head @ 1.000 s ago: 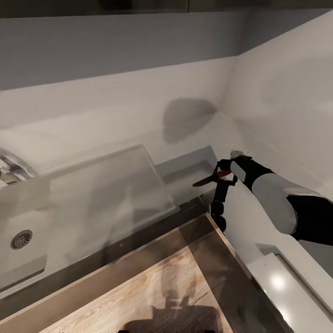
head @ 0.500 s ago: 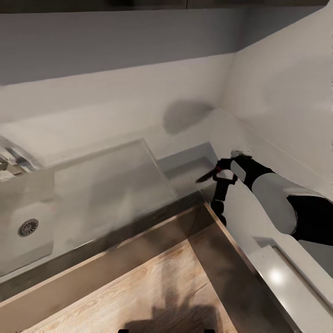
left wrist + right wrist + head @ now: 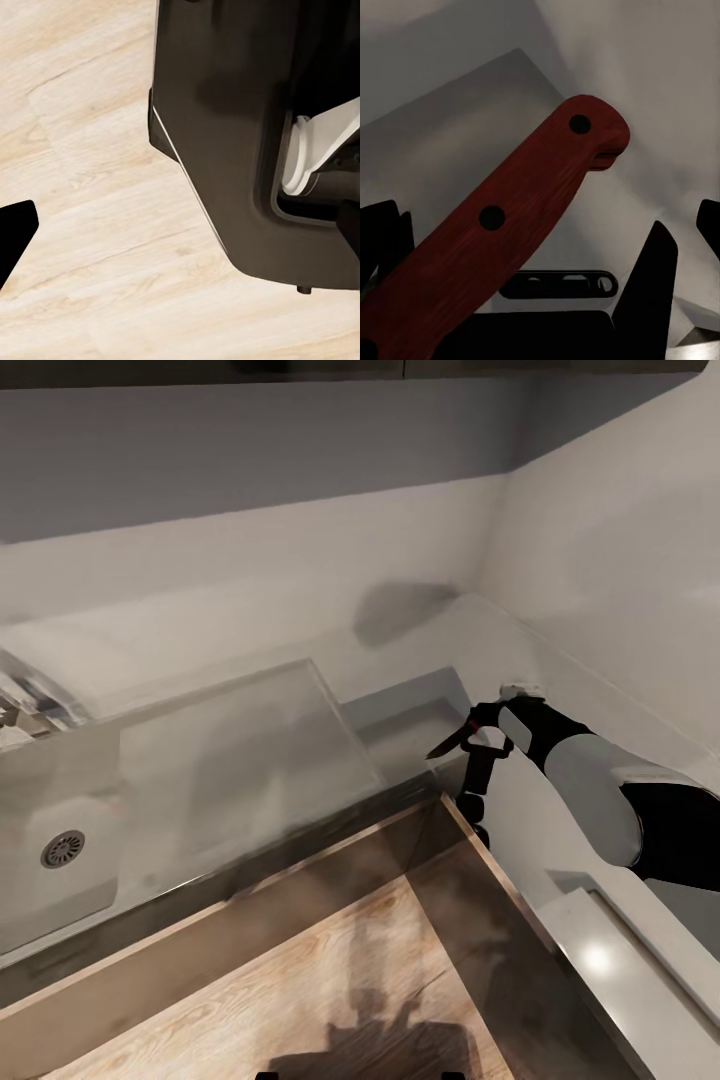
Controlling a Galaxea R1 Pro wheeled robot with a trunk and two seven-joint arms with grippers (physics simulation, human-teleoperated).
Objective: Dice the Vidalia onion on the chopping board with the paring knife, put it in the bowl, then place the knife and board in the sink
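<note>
View nearly unchanged; right gripper (image 3: 478, 738) clamps paring knife (image 3: 452, 740).

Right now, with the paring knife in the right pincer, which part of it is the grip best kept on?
Best on the red riveted handle of the paring knife, where the right pincer grips it, closing across its narrow edges. The dark blade juts out toward the sink, clear of the fingers.
</note>
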